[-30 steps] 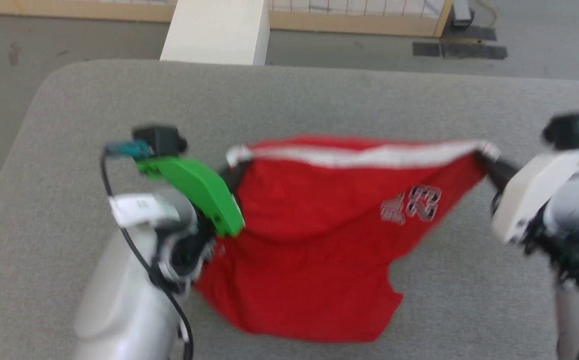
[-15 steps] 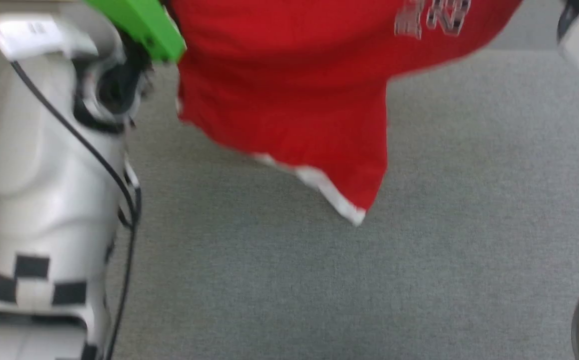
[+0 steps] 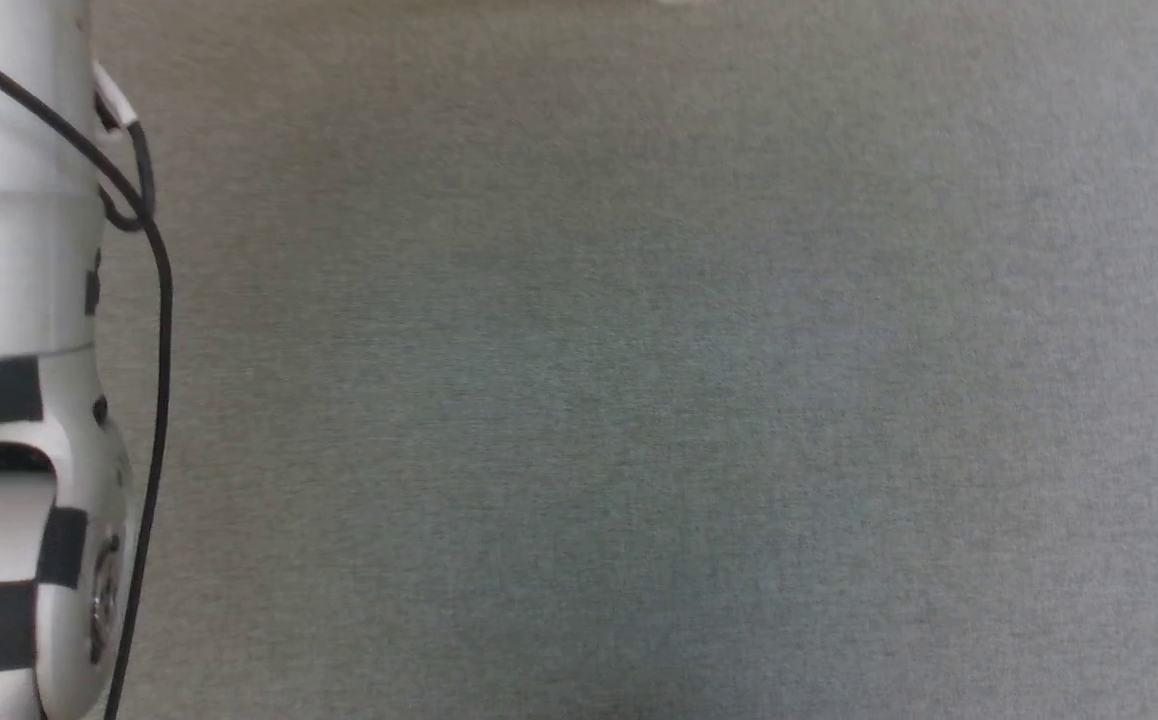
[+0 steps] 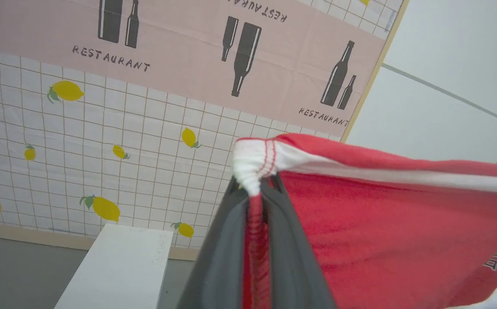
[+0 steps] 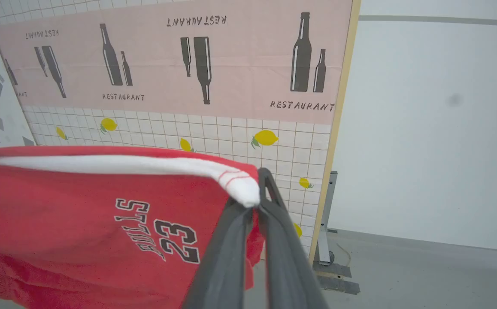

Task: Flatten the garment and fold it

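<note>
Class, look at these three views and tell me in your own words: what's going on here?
A two-armed robot is holding up a pair of red shorts. Its left end effector pinches one end of the white band and its right end effector pinches the other, so the band is stretched between them and the rest hangs below. Nothing is folded yet. The head camera looks down on the grey table top, with a pale forearm at its left edge.

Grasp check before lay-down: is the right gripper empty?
No, in the right wrist view the right gripper is shut on the white-banded corner of the garment.
</note>
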Robot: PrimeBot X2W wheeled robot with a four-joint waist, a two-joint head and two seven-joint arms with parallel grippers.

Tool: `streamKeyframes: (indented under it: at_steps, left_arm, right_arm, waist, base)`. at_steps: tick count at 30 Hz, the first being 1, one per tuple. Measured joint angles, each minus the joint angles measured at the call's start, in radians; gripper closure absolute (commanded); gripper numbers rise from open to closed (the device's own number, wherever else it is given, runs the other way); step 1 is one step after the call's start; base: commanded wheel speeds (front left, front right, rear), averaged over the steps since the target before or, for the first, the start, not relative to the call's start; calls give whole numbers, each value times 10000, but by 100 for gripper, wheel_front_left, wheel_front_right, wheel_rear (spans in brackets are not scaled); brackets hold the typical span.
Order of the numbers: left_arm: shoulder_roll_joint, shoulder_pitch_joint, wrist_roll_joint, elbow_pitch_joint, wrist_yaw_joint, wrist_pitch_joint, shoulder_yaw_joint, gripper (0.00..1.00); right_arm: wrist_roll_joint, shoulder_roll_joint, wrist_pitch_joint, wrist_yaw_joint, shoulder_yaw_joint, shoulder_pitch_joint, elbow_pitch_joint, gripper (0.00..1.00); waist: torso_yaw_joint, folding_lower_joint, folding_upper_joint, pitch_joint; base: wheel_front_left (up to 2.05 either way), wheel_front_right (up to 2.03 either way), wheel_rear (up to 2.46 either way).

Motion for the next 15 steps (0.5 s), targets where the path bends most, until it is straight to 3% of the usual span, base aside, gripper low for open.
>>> streamKeyframes:
  at_steps: [6,15]
  left_arm:
    - [-46,-224,-48,826,-470,-1300,182,100]
    - [-282,675,-414,1894,-1471,-2259,-27,100]
  right_arm:
    - [-242,128,-1172,2,153,-591,892,100]
    - [1162,-316,-1486,-4,1384,467,1078,100]
  waist:
    - [-316,-1,0,531]
    - [-283,-1,0,392]
  base:
    - [0,0,0]
    - [0,0,0]
